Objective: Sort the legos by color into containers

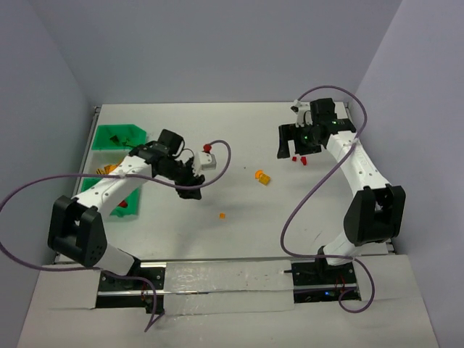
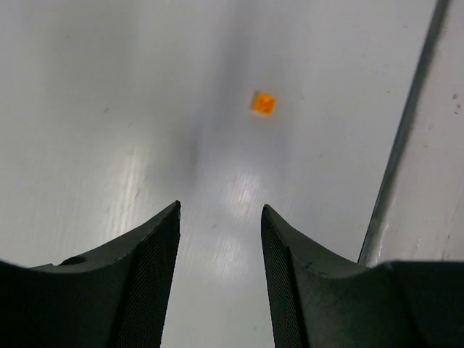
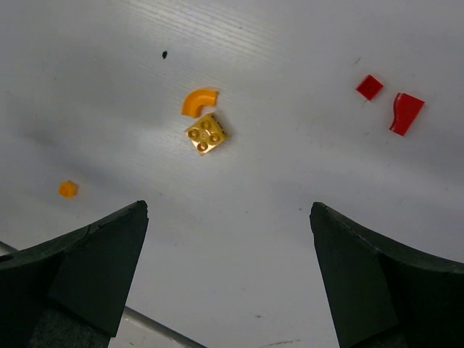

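My left gripper point(image 1: 194, 190) is open and empty, well above the table's middle left; in the left wrist view point(image 2: 220, 210) a tiny orange brick point(image 2: 264, 103) lies ahead of the fingertips, and it also shows in the top view point(image 1: 222, 215). My right gripper point(image 1: 298, 145) is wide open and empty point(image 3: 229, 206) at the far right. Below it lie an orange square brick point(image 3: 206, 134), an orange curved piece point(image 3: 198, 100) and two red pieces point(image 3: 369, 87) point(image 3: 406, 113). The orange pair point(image 1: 262, 175) and the red pieces point(image 1: 299, 159) also show in the top view. The containers stand at the left edge: green bin point(image 1: 116, 136), whitish bin point(image 1: 100, 170), green bin point(image 1: 133, 201).
Cables loop from both arms over the table. A raised strip point(image 2: 395, 159) runs along the table's near edge. Grey walls close the left, back and right sides. A red piece point(image 1: 122, 205) lies in the nearest green bin.
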`<action>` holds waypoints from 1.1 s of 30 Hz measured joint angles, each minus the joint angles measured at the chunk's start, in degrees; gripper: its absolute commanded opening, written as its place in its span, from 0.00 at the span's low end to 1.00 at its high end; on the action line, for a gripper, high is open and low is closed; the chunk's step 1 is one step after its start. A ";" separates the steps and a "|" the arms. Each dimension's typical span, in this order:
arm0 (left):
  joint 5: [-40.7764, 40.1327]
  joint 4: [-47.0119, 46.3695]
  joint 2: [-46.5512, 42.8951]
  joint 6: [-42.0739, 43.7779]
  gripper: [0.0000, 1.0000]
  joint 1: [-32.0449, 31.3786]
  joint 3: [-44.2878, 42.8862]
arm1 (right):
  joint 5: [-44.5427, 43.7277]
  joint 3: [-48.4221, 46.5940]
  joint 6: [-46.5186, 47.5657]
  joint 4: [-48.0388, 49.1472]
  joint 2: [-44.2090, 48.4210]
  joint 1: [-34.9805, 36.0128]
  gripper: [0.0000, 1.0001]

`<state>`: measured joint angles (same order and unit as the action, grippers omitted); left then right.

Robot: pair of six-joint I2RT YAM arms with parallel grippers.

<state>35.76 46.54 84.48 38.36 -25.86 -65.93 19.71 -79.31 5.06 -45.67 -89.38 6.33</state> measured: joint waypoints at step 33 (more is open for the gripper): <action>-1.40 -18.44 14.76 4.91 0.58 -16.59 5.94 | 3.76 2.95 2.78 -0.99 0.07 -8.94 1.00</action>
<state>34.36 28.10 99.24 43.27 -42.45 -59.99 23.47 -76.36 7.84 -46.65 -89.32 -2.61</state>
